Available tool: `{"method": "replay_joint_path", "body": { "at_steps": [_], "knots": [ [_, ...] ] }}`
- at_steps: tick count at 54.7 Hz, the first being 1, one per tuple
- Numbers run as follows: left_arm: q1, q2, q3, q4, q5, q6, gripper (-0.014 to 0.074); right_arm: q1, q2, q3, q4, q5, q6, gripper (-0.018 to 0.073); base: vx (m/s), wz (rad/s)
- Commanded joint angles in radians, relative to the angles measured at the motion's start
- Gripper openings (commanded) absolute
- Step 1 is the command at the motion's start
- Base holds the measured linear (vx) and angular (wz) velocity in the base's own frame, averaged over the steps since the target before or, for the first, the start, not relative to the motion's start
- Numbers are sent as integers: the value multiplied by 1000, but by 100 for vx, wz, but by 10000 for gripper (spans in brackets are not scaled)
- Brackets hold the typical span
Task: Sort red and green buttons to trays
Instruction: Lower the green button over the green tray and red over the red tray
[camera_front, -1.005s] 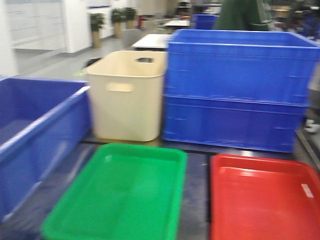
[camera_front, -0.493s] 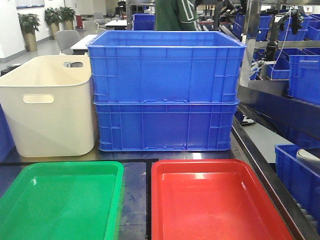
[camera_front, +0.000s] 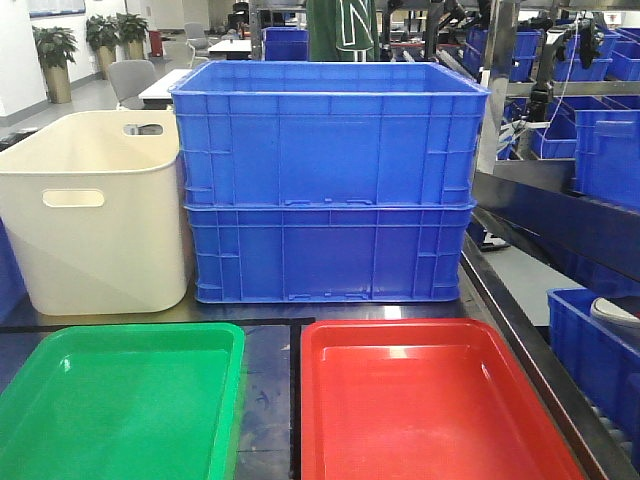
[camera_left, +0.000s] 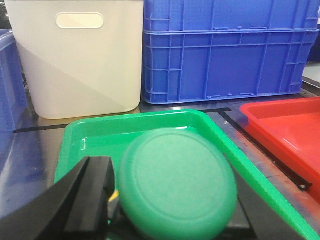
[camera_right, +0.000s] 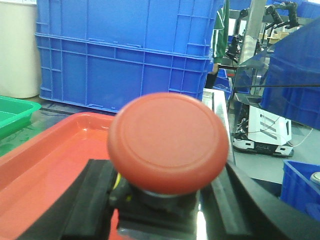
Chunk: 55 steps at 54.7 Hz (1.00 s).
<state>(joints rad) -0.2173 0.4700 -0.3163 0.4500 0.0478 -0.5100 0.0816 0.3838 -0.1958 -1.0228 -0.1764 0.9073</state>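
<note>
Directly ahead of and beneath the left claw (camera_left: 175, 215) lies the green tray (camera_left: 145, 119), its long side running away from the fingers. That claw is clamped on the green button (camera_left: 177, 182), whose cap faces back toward the wrist. Opposite, the right claw (camera_right: 165, 212) is clamped on the dark base of the red button (camera_right: 170, 142). The red tray (camera_right: 40, 170) spreads forward and to this claw's left; its right rim is hidden behind the claw. Each arm looks nearer its matching tray. The left probably need only lower, and the right may want a slight leftward shift before letting go.
</note>
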Motion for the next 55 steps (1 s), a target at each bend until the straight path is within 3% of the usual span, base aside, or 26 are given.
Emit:
{"method": "replay_joint_path", "body": {
  "at_steps": [1, 25, 33, 46, 55],
  "knots": [
    [-4, 3, -37, -3, -79, -9, 3, -4, 7, -34, 9, -55, -2, -8, 0, 0],
    [-4, 3, -37, -4, -83, -9, 3, -4, 7, -34, 9, -55, -2, -8, 0, 0],
    [-4, 9, -42, -21, -129, -12, 3, -4, 45, -41, -10, -129, -47, -8, 0, 0],
    [-4, 247, -170, -2, -203, 2, 3, -3, 359, -216, -11, -230, -66, -8, 0, 0],
    [-4, 507, -285, -2, -298, 73, 3, -3, 676, -405, -11, -395, -44, -8, 0, 0]
  ]
}}
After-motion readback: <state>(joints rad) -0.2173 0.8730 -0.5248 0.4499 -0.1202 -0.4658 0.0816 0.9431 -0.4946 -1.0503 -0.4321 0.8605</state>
